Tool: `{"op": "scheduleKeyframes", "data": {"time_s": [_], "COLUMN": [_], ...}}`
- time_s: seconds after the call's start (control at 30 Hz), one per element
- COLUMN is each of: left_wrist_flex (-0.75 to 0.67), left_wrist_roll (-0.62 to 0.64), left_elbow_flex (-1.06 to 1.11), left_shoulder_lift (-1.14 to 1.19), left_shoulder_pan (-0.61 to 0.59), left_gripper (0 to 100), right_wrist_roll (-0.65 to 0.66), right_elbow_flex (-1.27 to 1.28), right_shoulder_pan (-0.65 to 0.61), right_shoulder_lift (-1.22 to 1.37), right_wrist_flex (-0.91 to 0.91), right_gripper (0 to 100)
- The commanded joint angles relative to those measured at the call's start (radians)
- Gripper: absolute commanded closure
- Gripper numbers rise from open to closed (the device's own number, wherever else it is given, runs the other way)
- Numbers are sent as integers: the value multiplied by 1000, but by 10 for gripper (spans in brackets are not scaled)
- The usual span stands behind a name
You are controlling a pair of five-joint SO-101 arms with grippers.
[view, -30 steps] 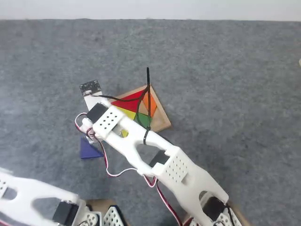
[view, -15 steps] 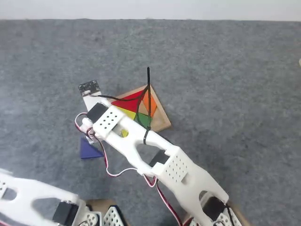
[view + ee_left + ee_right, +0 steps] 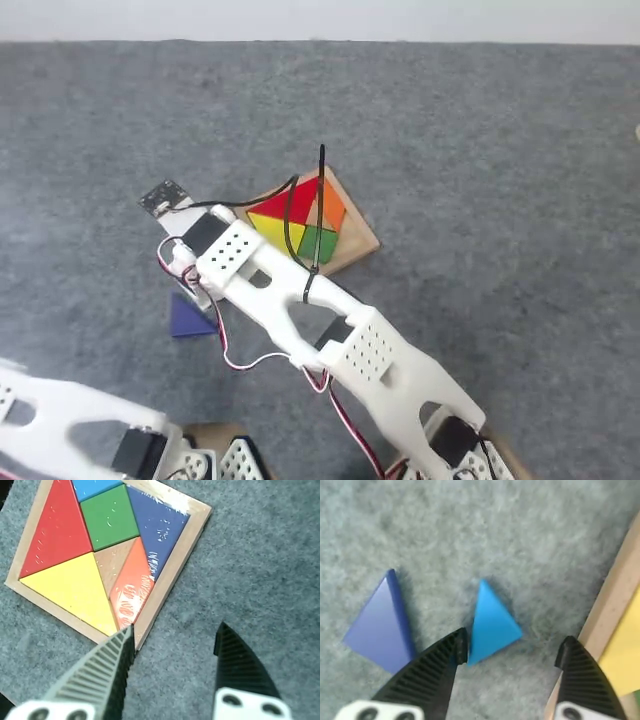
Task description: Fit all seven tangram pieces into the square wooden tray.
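Pale-blue triangle (image 3: 492, 622) lies flat on the grey carpet (image 3: 470, 525), just outside the wooden tray (image 3: 607, 595). The right gripper (image 3: 515, 650) hangs over it wide open, holding nothing. The piece sits off-centre: one jaw tip is at its corner, while the other stands right beside the tray's rim. Closing from here would likely shove the thin triangle sideways or spin it rather than pinch it. The far jaw could also catch the rim and drag the tray along. The near jaw is close to the indigo triangle (image 3: 377, 625), which a low sweep might knock. Flat wood on carpet gives little edge to bite, so the jaws may ride over it. The left gripper (image 3: 175, 630) is likewise spread and empty, beside the tray's edge in its own view.

Against the picture a second ago, the tray has slid away from the reaching arm and turned a little, showing more of its yellow piece (image 3: 268, 228). The arm's wrist has swung outward, and the indigo triangle has stayed put.
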Motion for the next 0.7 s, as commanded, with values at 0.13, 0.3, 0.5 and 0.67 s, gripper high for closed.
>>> {"op": "scheduleKeyframes", "data": {"time_s": [0.13,0.3,0.5,0.67], "left_wrist_flex": [32,32,32,31], "left_wrist_roll": [-9,-9,-9,-9], "left_elbow_flex": [-35,-35,-35,-35], "left_shoulder_lift": [-18,-18,-26,-26], "left_shoulder_pan": [-5,-5,-18,-20], "left_gripper": [747,747,747,747], "right_wrist_roll": [11,11,14,12], "right_elbow_flex": [-54,-54,-58,-58], "right_shoulder_pan": [-12,-68,-73,-73], "right_shoulder_lift": [-24,-24,41,70], "right_wrist_flex": [-51,-74,-88,-93], "right_gripper": [691,693,808,804]}}
